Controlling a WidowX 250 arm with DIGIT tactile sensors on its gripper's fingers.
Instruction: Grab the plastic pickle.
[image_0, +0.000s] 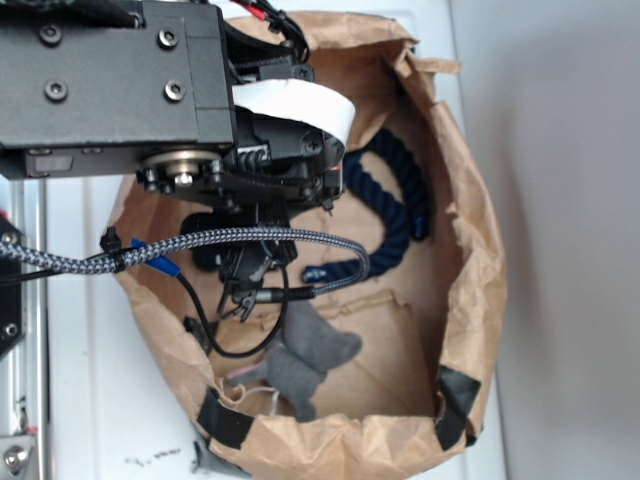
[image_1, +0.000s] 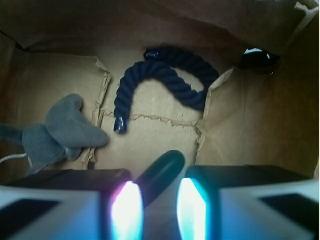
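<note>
Down inside the crumpled brown paper bag (image_1: 60, 65), the end effector (image_1: 159, 207) hangs released, jaws spread either side of the glossy dark green sausage-shaped plastic pickle (image_1: 162, 172). It lies on the bag floor, one rounded end poking out ahead, the rest running back between the fingers. It looks light, rigid and slick, so a squeeze across mid-length seems safest. The dark navy twisted rope (image_1: 160, 75) and grey plush toy (image_1: 65, 130) sit apart.
</note>
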